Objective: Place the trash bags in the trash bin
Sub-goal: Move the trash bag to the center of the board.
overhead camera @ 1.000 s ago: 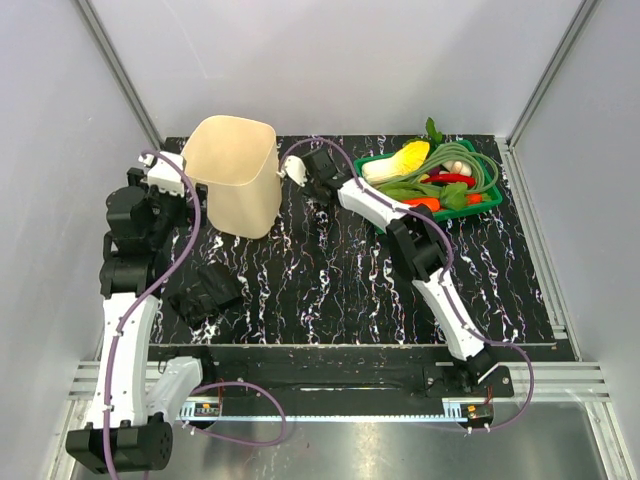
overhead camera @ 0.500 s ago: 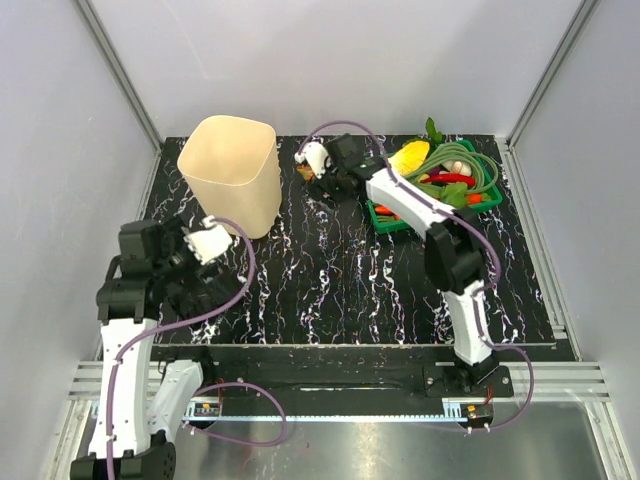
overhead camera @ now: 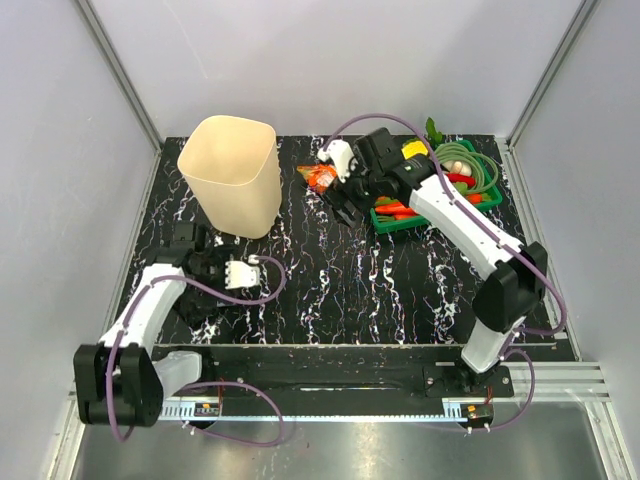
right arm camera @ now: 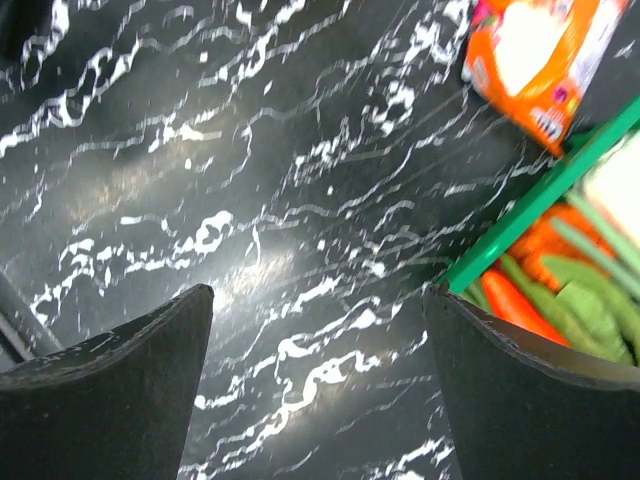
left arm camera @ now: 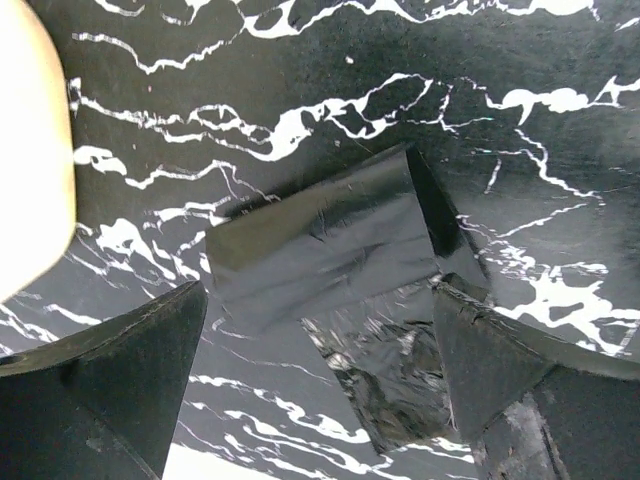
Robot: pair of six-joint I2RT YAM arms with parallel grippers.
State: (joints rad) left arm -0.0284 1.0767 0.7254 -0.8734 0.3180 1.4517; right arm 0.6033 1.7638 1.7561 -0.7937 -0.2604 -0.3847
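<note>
The left arm [overhead camera: 150,305] lies low and bent, and the left pincer [left arm camera: 320,300] points down with its fingers spread wide. The right arm [overhead camera: 470,235] is stretched far forward. The right pincer [right arm camera: 320,300] gapes too, gripping nothing.

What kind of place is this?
Likely a robotics lab test cell: robot arms mounted at a marble-patterned table, plain panel walls around it, and staged props like a bin and vegetable tray.
</note>
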